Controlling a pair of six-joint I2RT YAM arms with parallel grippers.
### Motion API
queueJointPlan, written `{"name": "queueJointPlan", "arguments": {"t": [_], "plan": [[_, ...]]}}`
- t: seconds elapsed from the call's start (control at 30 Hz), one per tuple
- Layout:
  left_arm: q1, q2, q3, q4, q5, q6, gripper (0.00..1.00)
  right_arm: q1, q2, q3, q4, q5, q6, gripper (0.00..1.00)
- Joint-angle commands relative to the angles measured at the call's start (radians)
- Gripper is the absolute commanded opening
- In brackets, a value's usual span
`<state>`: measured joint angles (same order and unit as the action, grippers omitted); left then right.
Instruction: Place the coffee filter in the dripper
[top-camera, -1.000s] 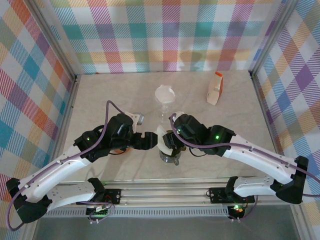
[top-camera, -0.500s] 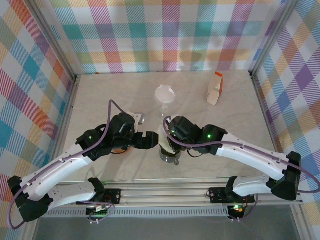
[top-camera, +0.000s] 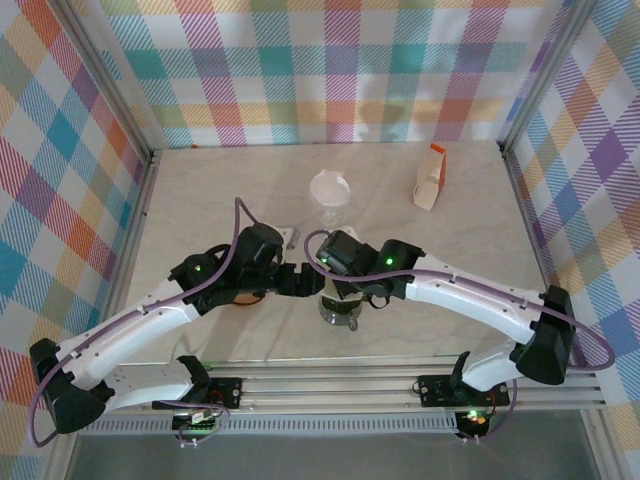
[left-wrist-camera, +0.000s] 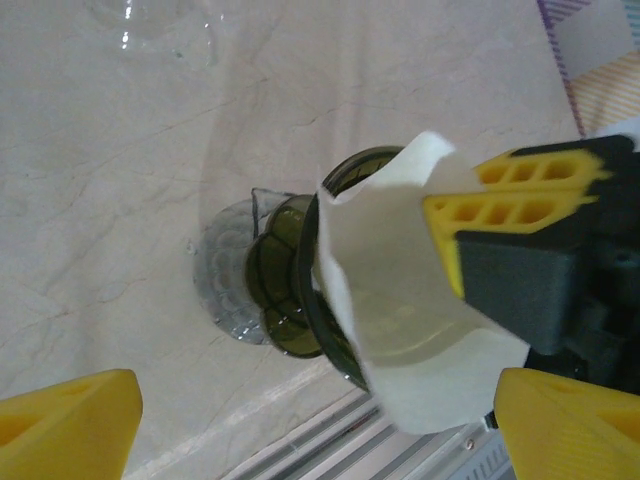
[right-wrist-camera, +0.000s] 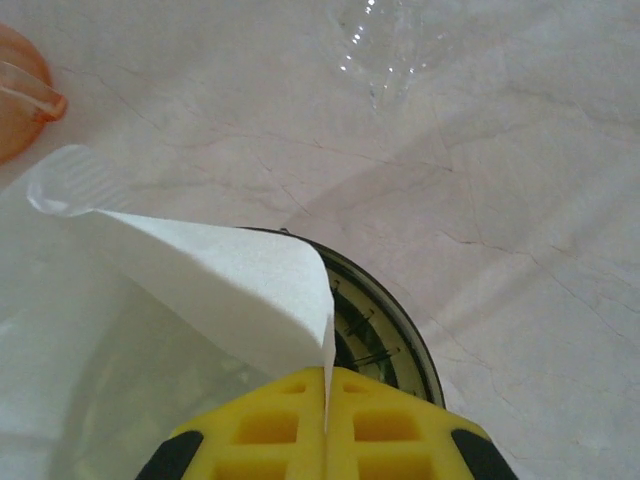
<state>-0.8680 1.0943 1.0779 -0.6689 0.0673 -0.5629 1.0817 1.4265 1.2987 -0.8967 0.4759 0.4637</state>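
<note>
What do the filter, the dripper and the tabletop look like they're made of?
Filter: thin white paper, matte, slightly see-through, with a crisp folded edge. Dripper: probably tinted plastic or glass, olive-dark, glossy, translucent, ribbed inside. Tabletop: marble-look, pale with fine grey veins; stone or laminate cannot be told.

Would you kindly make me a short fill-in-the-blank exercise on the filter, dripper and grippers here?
The right gripper is ____ on the coffee filter.
The left gripper has its jaws ____.
The filter paper is ____, the dripper dark green.
Missing words: shut; open; white.
</note>
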Motion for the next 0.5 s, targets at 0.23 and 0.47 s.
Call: {"name": "queueJointPlan", "arguments": {"t": [0.23, 0.47], "plan": [[0.009, 0.069, -0.033, 0.07, -0.022, -0.038, 0.76, 0.01, 0.006, -0.007, -0.022, 0.042, 0.029, 0.03], [0.009, 0.105, -0.046, 0.05, -0.042, -0.042, 0.63, 0.011, -0.004, -0.015, -0.02, 0.043, 0.036, 0.04]]}}
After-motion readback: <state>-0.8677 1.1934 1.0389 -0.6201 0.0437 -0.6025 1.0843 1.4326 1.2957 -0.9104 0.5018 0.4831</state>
